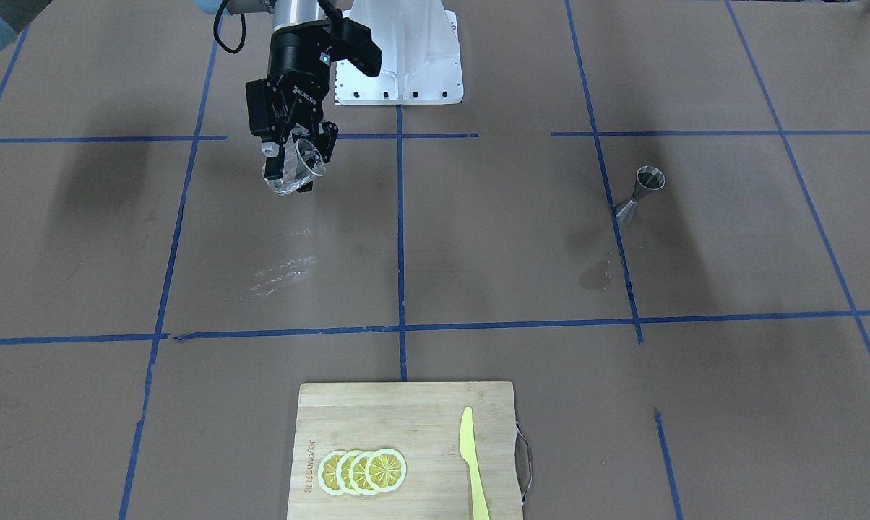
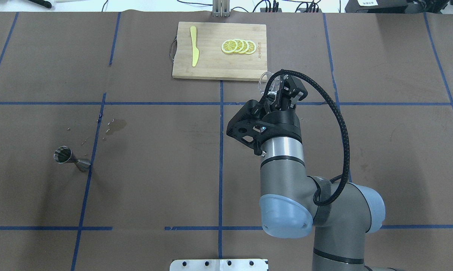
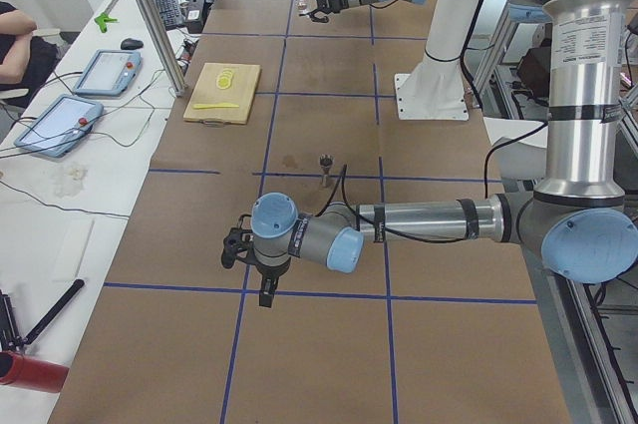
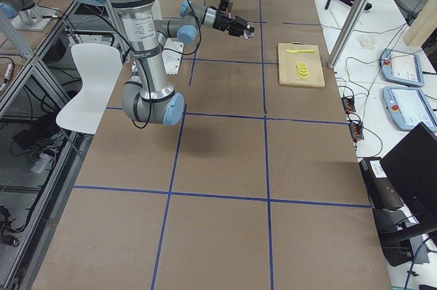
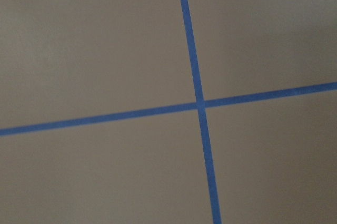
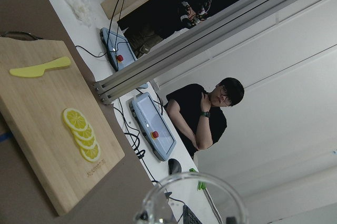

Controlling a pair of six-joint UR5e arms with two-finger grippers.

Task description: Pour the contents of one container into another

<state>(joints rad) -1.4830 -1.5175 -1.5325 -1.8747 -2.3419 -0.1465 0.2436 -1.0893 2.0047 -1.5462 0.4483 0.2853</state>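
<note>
right arm (image 2: 286, 169): raised, wrist tipped forward
right gripper (image 1: 295, 155): clamped on tilted glass tumbler (image 1: 290, 175)
left arm (image 3: 419, 219): stretched low, level
left gripper (image 3: 239, 246): open, empty

From my feed I can see a bamboo cutting board (image 1: 406, 412) with four overlapping lemon slices (image 1: 363, 471) and a yellow plastic knife (image 1: 471, 462) lying beside them.

The tumbler (image 1: 292, 172) is clear, glossy glass, the jigger (image 1: 641, 191) smooth grey metal with a soft sheen, the table cover (image 1: 493, 245) matt brown paper (crossed by blue tape (image 1: 400, 238)), and the cutting board (image 1: 406, 419) pale, smooth wood bearing a yellow plastic-looking knife (image 1: 471, 462).
</note>
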